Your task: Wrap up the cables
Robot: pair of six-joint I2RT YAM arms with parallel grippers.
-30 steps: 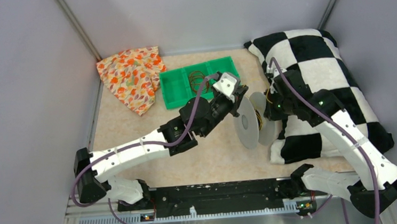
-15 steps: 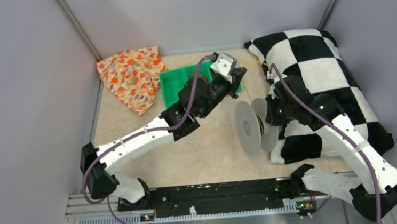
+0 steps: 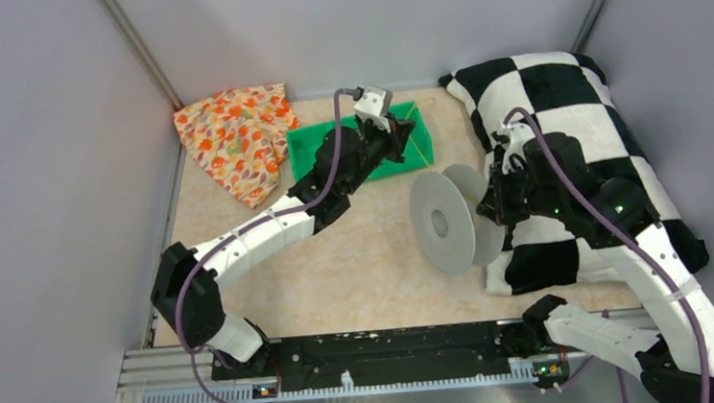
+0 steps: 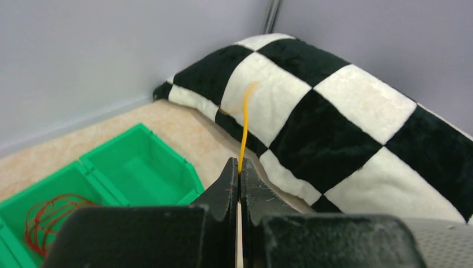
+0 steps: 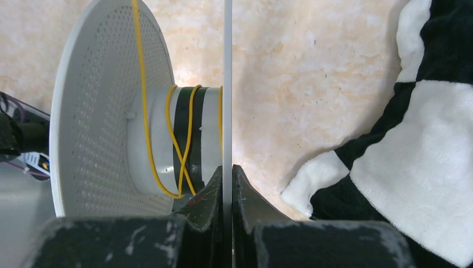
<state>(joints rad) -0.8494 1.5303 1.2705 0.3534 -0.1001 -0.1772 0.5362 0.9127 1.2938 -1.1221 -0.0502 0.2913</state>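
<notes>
A grey-white round spool stands on edge beside the pillow. My right gripper is shut on its near flange, whose thin edge runs between the jaws. A thin yellow cable crosses the perforated far flange and loops a few times round the hub. My left gripper hovers over the green bin, shut on the cable's free end, which leads from the fingertips towards the pillow.
A green divided bin sits at the back; a coil of red wire lies in one compartment. The black-and-white checkered pillow fills the right side. An orange floral cloth lies at the back left.
My left arm has swung back and to the left, from beside the spool to over the green bin, drawing the cable out. The spool has shifted slightly left in the right gripper.
</notes>
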